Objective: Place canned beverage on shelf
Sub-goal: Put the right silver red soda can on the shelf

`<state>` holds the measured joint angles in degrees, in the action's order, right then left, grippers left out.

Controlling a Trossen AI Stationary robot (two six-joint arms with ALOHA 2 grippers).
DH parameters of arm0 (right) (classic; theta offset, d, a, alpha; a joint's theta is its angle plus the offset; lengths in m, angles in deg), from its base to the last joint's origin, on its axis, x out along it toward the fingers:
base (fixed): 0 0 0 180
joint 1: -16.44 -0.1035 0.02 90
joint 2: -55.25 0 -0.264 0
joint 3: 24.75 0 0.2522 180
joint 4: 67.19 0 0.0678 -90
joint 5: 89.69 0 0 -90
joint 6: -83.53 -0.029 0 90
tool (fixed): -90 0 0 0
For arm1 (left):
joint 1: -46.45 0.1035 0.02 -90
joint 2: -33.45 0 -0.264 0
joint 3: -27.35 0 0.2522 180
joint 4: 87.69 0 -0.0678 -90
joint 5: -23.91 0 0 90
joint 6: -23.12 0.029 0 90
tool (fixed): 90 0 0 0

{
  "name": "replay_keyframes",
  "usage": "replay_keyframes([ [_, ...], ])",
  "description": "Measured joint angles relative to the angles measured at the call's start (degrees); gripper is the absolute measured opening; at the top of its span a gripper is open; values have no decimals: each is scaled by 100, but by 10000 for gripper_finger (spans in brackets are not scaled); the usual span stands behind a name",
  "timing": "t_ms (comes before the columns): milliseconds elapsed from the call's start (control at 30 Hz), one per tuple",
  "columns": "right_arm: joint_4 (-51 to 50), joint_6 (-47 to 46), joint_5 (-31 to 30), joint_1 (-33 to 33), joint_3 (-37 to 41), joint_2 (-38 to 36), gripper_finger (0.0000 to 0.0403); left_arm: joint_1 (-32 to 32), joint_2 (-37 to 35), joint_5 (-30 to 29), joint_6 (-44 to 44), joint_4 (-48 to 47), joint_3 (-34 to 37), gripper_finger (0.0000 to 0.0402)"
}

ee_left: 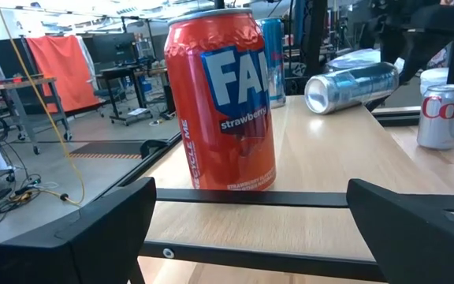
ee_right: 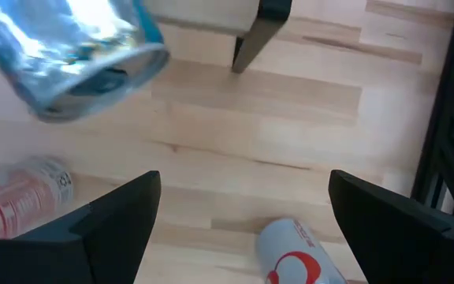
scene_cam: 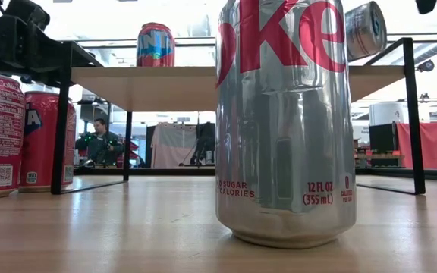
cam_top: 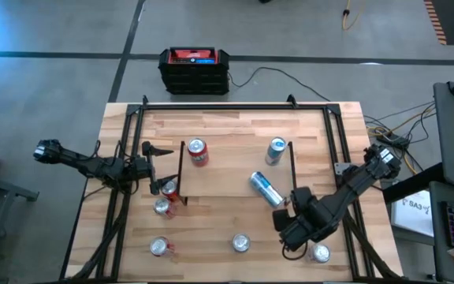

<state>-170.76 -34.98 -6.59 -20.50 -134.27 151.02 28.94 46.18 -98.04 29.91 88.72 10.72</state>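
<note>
The shelf (cam_top: 227, 170) stands mid-table. On it are an upright red Fanta can (cam_top: 198, 151) (ee_left: 223, 102), an upright blue-and-silver can (cam_top: 276, 150), and a blue-and-silver can (cam_top: 265, 189) (scene_cam: 364, 29) lying on its side at the front right corner. My left gripper (cam_top: 162, 168) (ee_left: 251, 229) is open at the shelf's left edge, facing the Fanta can without touching it. In front of the shelf's right end, my right gripper (cam_top: 284, 223) (ee_right: 243, 183) is open with nothing between its fingers. The lying can (ee_right: 69, 55) shows just beyond them.
Two red cans (cam_top: 169, 189) (cam_top: 162, 207) stand on the table by the shelf's front left leg. Silver Diet Coke cans (cam_top: 160, 247) (cam_top: 240, 243) (cam_top: 318, 252) stand along the front edge. A black-and-red box (cam_top: 195, 69) sits on the floor behind the table.
</note>
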Motion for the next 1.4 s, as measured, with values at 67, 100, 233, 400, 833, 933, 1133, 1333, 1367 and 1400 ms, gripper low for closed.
replay_keyframes([
  [67, 5, 1, 11, -25, 0, 0, 352, 0, 0, 0, 0, 0, 0, 400],
  [100, 4, 3, 13, -27, -2, 0, 352, -1, 0, 0, 0, 0, 0, 400],
  [233, -1, 8, 2, -56, -9, 0, 352, 0, 0, 0, 0, 0, 0, 400],
  [400, 17, 81, 2, -129, -9, -2, 352, -2, 0, 0, 0, 1, 0, 400],
  [833, -13, 148, -65, -178, -13, -7, 352, -2, -2, 0, 1, 11, 0, 400],
  [933, 3, 118, -150, -178, -13, -7, 352, 0, 0, 0, 0, 11, 0, 400],
  [1133, 24, -43, -219, -178, -13, -4, 352, 0, 0, 0, 0, 4, 0, 400],
  [1333, 68, -181, -217, -178, -13, -4, 352, -1, 0, 0, 0, 2, 0, 400],
  [1367, 85, -196, -217, -178, -13, -4, 352, -2, -1, 0, 0, 2, 0, 400],
  [1400, 106, -195, -217, -178, -13, -4, 352, 0, 0, 0, 0, 2, 0, 400],
])
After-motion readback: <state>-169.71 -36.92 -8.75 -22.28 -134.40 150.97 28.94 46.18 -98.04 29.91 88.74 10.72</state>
